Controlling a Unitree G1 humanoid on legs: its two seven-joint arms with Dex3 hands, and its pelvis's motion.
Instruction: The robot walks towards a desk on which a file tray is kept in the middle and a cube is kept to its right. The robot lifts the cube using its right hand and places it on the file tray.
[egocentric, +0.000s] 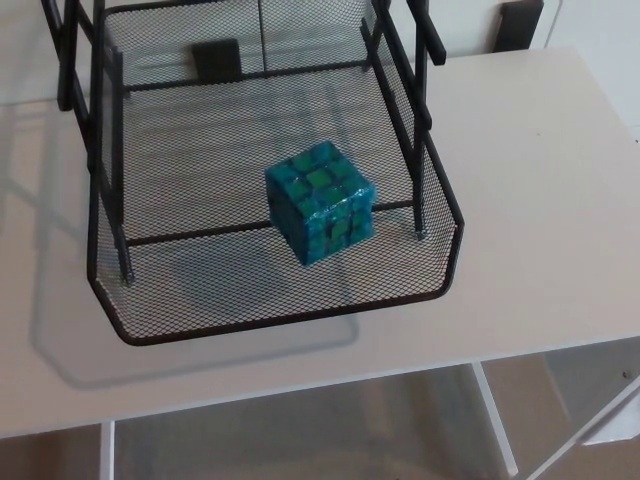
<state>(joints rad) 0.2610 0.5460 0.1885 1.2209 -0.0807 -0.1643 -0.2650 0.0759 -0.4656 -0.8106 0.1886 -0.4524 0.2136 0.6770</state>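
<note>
Head view only. Neither my left nor my right hand shows in it, so I cannot tell how either stands.

Cube (320, 202): teal, green-tiled puzzle type. It rests on the mesh floor of the file tray (200, 285), right of centre and nearer the tray's front rim than its back. It is turned so that one vertical edge faces the front rim, and it sits over the cross bar. Nothing touches it.

The tray stands mid-desk (540, 200), with its front rim close to the desk's front edge. Placement looks done.

Handling judgement: stiff, light, not fragile. The glossy faces are probably slippery, and the layers may twist under an uneven squeeze. If I regrasp, I should take it on two opposite flat side faces and square to them, never across the corners. The upright posts at the tray's sides crowd a right-side approach, so coming in from above the front rim looks safer.
</note>
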